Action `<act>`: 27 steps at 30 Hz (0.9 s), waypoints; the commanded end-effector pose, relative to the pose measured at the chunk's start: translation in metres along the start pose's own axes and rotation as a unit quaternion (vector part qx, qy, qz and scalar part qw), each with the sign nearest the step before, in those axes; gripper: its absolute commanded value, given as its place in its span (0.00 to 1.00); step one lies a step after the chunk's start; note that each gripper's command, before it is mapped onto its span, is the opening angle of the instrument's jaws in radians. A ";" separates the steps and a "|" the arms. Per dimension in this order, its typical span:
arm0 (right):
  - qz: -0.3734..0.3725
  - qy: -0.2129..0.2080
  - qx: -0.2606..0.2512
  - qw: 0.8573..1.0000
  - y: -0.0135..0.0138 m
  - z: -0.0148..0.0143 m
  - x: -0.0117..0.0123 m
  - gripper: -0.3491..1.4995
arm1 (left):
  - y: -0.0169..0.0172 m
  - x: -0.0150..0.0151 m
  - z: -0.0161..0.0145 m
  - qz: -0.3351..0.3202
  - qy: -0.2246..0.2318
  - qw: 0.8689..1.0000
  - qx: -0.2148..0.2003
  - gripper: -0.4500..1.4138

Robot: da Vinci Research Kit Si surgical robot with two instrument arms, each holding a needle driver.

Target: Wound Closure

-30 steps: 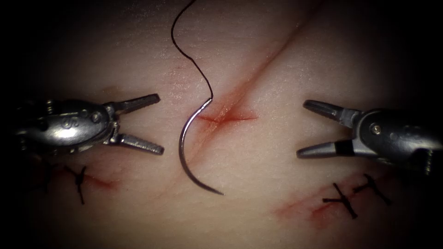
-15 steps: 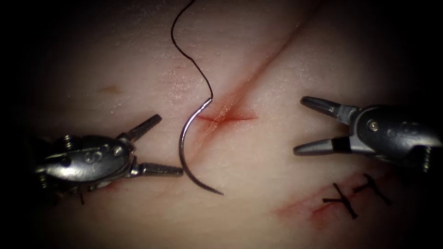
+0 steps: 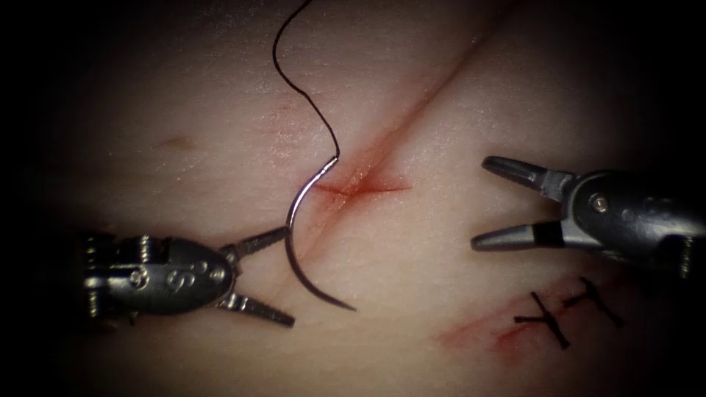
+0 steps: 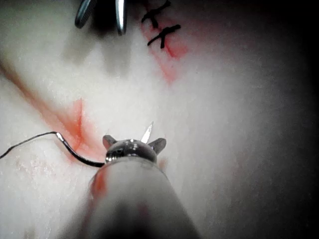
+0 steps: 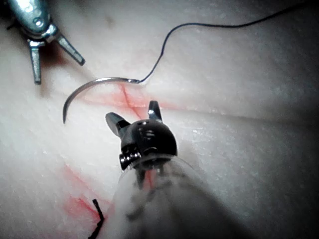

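Lately shifted: left tool [image 3: 276, 276] dropped from level with the cut's red notch down to the needle [image 3: 294, 242], then sank further to bracket its mid-to-lower curve. Jaws spread wide, upper tip just touching or just short of the needle's left edge, cannot tell which; nothing gripped. Read as lining up for a pick-up, not yet made.

Nearest to the needle: thread [image 3: 298, 81], thin, dark, wavy, swaged to the blunt end and trailing away upward. Needle itself lay loose on the tissue [image 3: 412, 294], not in it; polished steel, half-circle, point at the low end, blunt end resting at the cut [image 3: 368, 173].

Cut: shallow red line with a short crossing notch, wet with red fluid. Tissue pale, glossy, faintly grained.

Farther right of the needle: right tool [image 3: 482, 202], jaws well apart, empty, barely moved.

Beyond it: knotted stitches [image 3: 566, 309], black stubs over a reddened patch.
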 end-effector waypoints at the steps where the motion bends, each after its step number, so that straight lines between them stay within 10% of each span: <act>1: 0.000 0.000 0.002 1.000 -0.0005 0.0008 -0.0002 0.81 | 0.0003 -0.0001 0.0010 0.010 -0.009 1.000 -0.011 0.67; 27: -0.003 0.001 0.001 1.000 -0.0012 0.0006 -0.0006 0.81 | -0.0002 -0.0006 0.0080 0.084 -0.132 0.985 -0.069 0.59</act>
